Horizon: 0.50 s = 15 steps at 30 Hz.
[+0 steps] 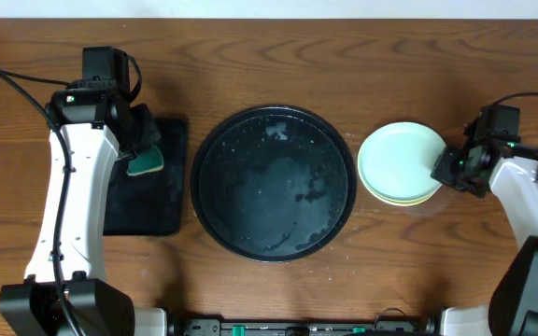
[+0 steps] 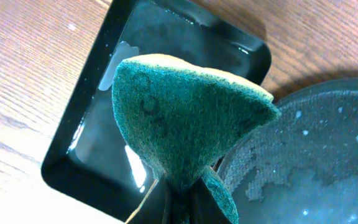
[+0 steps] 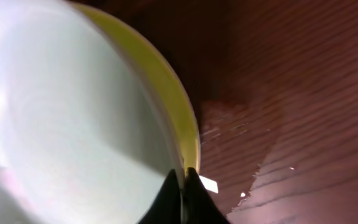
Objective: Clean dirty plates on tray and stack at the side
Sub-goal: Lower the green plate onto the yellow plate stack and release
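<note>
Pale mint and yellow round plastic plates (image 1: 395, 159) sit stacked mid-right, beside the wet round black tray (image 1: 250, 187), apparently done; right fingers (image 3: 197, 205) pinch the stack's rim, left fingers (image 2: 188, 205) hold a green sponge (image 2: 179, 106) over the rectangular black tray (image 1: 157, 207) for drips

Round black tray (image 1: 215, 201), flecked and smeared with whitish wet patches, on a brown wood-grain table (image 1: 269, 56) with darker streaks. Stacked plates (image 1: 395, 159) show pale mint over pale yellow. The sponge (image 2: 185, 118) is dark teal-green with a yellow backing, the rectangular tray (image 2: 98, 124) glossy black, the robot arms (image 1: 73, 187) white with black joints
</note>
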Each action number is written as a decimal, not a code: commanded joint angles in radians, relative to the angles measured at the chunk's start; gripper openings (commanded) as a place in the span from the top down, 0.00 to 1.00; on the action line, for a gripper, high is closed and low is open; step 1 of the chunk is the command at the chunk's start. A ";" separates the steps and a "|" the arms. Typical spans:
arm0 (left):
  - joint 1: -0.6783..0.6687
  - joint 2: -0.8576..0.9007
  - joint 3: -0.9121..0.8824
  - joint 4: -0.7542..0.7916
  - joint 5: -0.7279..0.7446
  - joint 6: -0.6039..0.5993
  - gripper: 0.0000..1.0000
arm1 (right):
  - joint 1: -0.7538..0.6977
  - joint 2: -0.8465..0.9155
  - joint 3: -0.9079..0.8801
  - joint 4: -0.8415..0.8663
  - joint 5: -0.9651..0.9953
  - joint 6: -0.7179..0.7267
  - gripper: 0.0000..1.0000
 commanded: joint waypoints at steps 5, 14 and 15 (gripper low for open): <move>0.004 0.006 -0.007 -0.042 -0.002 0.106 0.92 | 0.014 0.009 0.043 -0.071 -0.021 -0.006 0.51; 0.005 0.009 -0.127 0.071 -0.020 0.224 0.93 | 0.038 0.009 0.312 -0.302 -0.049 -0.084 0.19; 0.005 0.010 -0.151 0.103 -0.026 0.231 0.93 | 0.046 0.009 0.337 -0.319 -0.049 -0.095 0.18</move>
